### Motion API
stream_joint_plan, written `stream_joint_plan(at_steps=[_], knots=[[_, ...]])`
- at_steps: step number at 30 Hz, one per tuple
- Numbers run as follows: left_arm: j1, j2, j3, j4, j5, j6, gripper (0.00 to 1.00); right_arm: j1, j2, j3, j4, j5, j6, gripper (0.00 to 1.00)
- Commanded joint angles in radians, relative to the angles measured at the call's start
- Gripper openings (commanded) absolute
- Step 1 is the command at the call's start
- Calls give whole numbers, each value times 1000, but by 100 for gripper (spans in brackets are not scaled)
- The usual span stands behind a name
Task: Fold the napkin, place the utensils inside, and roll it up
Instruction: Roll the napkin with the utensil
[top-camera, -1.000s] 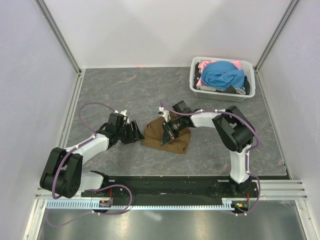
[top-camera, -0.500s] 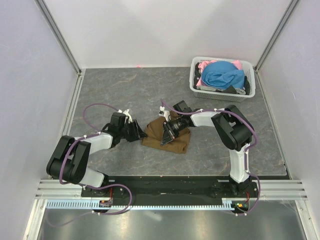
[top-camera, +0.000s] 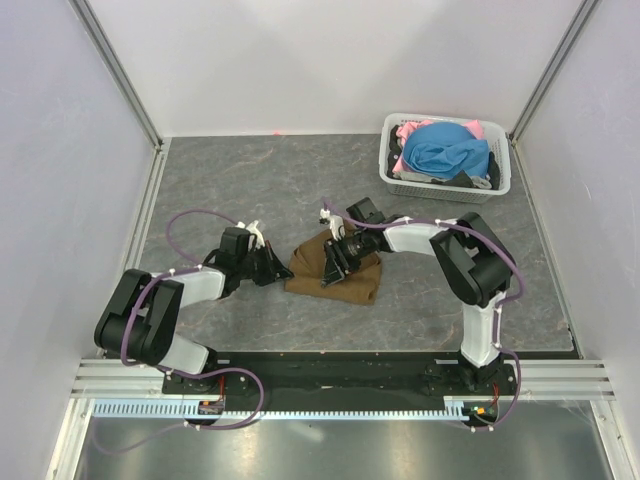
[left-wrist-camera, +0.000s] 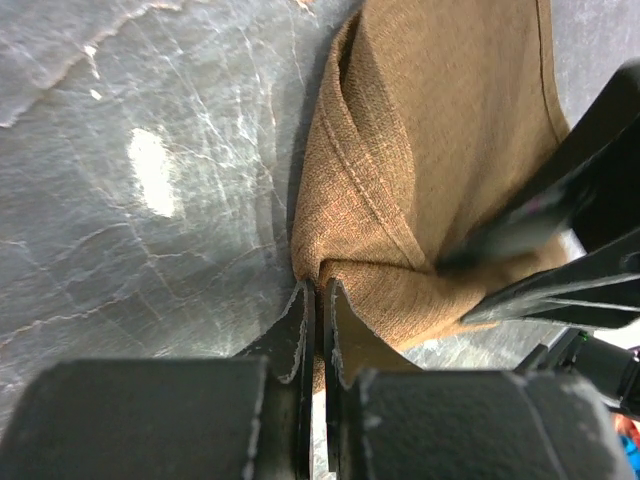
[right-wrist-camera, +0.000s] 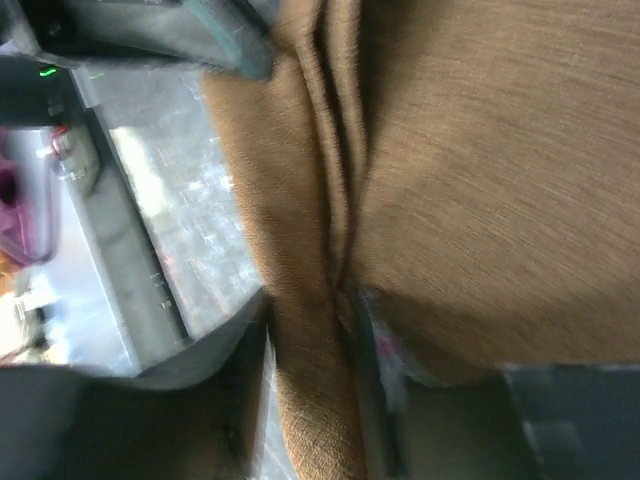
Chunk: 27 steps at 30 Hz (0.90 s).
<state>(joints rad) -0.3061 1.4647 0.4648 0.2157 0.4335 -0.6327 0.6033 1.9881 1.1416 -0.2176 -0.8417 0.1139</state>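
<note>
Left gripper (left-wrist-camera: 318, 300): closed tight, its two fingertips (left-wrist-camera: 297, 322) pinching the puckered edge of the napkin (left-wrist-camera: 440, 150) at the cloth's left end.
Right gripper (right-wrist-camera: 310, 380): jaws partway apart with a ridge of folded cloth running between them; the wrist view is blurred, so whether they press the fold cannot be told.
Napkin, count: one, brown and woven.
Napkin, place: on the table (top-camera: 250, 180) just in front of the two arms and between their grippers, folded over itself in layers, with a hemmed edge showing in the left wrist view.
Napkin, contact: the left gripper holds its left side and the right gripper sits on its upper middle.
Arms, count: two, each trailing a purple cable (top-camera: 175, 225).
Light: one small green lamp (right-wrist-camera: 45, 71) glows at the upper left of the right wrist view.
Basket (top-camera: 400, 185): one, white and slatted, in the far right corner, well apart from the napkin.
Basket contents: a blue garment (top-camera: 445, 150) on top, pink cloth (top-camera: 408, 130) at the back left, and something dark beneath.
</note>
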Motion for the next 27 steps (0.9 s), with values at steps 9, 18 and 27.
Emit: stream_joint_plan(at_steps=[9,18,27], knots=[[-5,37,51,-209,-1,21,2,283,-344,-147,53,700,-195,71],[-7,37,77,-260,2,30,2,435,-362,-244,251,991,-298,74],[-7,42,92,-283,5,33,2,441,-287,-250,261,957,-353,73]])
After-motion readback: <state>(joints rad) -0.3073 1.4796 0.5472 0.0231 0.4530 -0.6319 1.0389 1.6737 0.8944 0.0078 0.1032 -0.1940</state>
